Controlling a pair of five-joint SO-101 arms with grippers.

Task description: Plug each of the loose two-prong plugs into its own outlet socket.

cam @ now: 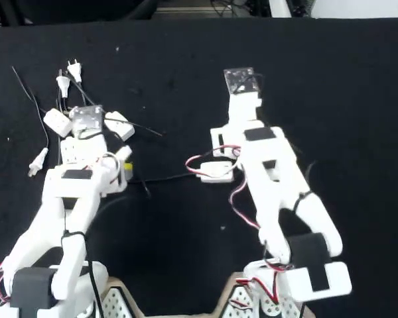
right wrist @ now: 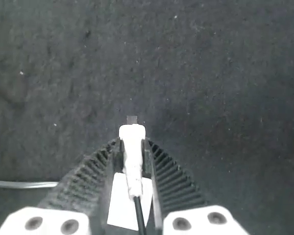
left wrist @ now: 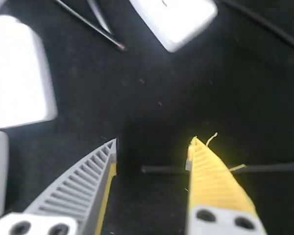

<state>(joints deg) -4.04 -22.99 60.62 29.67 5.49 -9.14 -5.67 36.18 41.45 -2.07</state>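
— Closest to the right wrist lens, what sits between the ribbed fingers?

— One white two-prong plug (right wrist: 132,166), clamped by the right hand (right wrist: 132,143), with its black lead running back toward the wrist. Its prongs are hard to make out; only a small dark tip shows past the white body. From above, that hand hangs over the black bench (cam: 345,99), close to one of the other pieces.

— And the left hand?

— The left hand (left wrist: 153,147) is spread and grasps nothing. A thin black cord (left wrist: 161,170) lies on the bench across the gap between its fingers. White socket blocks (left wrist: 19,73) lie just beside it, each cut off by the frame edge.

— Other plugs?

— Two loose plugs (cam: 63,83) lie beyond the left arm, and a third plug (cam: 36,161) lies off to its outer side. Another socket (cam: 215,170) lies against the right arm, partly hidden by red wires (cam: 198,160). I can't tell whether anything is plugged into it.
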